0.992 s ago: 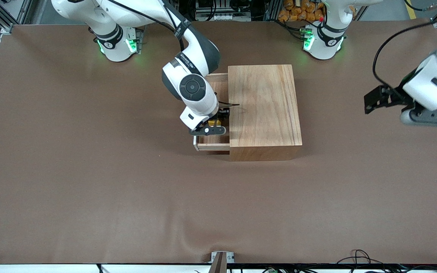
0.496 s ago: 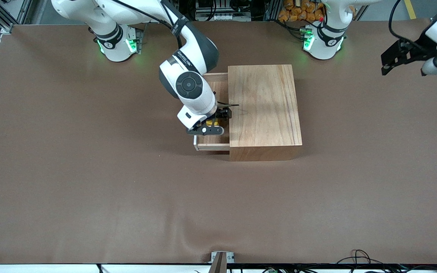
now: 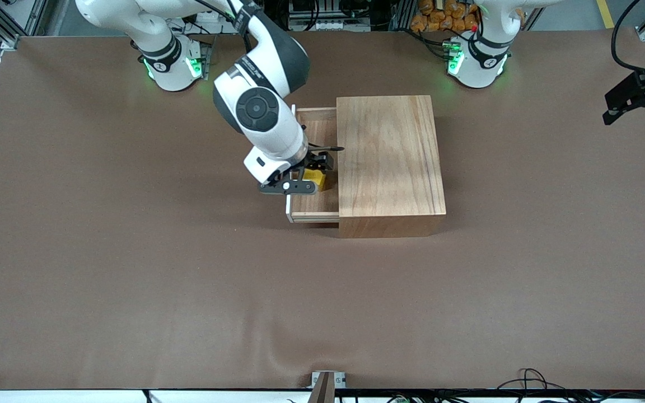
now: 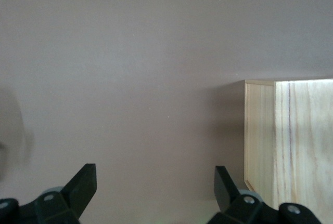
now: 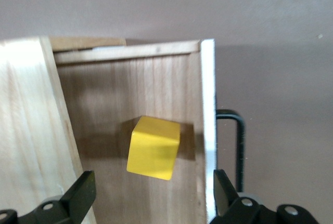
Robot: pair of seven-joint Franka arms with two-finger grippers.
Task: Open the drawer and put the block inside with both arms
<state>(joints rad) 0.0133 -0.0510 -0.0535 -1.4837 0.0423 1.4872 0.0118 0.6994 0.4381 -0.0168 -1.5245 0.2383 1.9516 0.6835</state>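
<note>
My right gripper (image 5: 151,195) has just let go, fingers wide and empty, the block (image 5: 154,147) resting in the drawer (image 5: 156,91), so placing looks done; my left gripper (image 4: 156,193) waits open.

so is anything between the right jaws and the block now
Nothing visible. The right gripper hangs open directly over the block, which lies free on the floor of the open drawer. The left gripper waits open over bare table.

Right arm (image 3: 261,112): white shells, dark grey joint sections, round black cap, black cable strapped along it. Both bases (image 3: 476,59): white, green-lit. Left gripper (image 3: 639,98): black, trailing black cable.
</note>
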